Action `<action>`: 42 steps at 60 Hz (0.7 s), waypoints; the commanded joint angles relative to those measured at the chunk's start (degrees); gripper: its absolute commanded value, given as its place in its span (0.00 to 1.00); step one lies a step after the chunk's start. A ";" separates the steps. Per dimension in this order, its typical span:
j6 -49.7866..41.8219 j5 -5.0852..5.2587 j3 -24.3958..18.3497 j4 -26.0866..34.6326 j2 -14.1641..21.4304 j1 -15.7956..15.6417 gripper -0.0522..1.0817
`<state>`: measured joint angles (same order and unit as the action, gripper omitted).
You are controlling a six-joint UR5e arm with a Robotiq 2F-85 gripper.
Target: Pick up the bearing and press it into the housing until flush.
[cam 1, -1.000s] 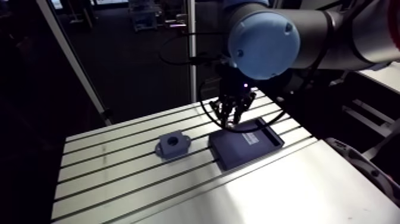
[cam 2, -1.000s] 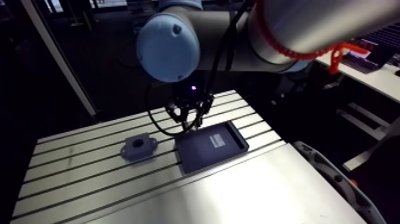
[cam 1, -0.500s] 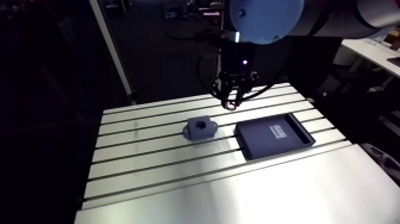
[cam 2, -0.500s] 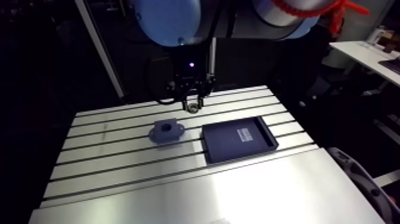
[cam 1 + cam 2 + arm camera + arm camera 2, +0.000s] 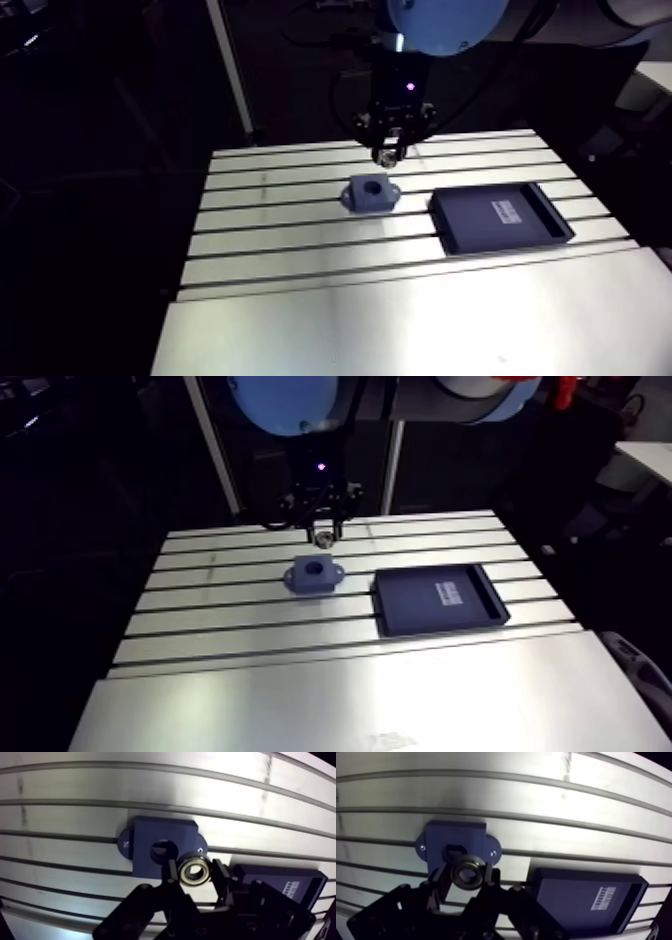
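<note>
Fingers (image 5: 221, 877) around bearing (image 5: 194, 872) near housing (image 5: 145, 841), tray (image 5: 272, 884) beside.

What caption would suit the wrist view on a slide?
Pincer shut on the bearing, close to the empty blue housing; dark tray alongside.

We record the bearing (image 5: 195, 872) as bright, glossy metal. The housing (image 5: 145, 837) and the tray (image 5: 500, 218) look like matt dark-blue plastic. The table (image 5: 400, 310) is smooth, reflective aluminium. The gripper (image 5: 195, 871) appears matt black.
</note>
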<state>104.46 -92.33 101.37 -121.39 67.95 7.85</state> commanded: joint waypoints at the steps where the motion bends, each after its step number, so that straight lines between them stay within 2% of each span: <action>1: 0.42 0.09 0.19 -0.65 -1.07 -0.80 0.61; 20: 0.69 0.25 0.45 -0.65 -2.60 -2.72 0.61; 30: 0.70 0.27 0.52 -0.74 -3.21 -2.75 0.61; 42: 0.96 0.35 1.15 -3.65 -3.48 -2.75 0.61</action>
<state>105.24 -92.07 102.07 -122.84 64.91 5.18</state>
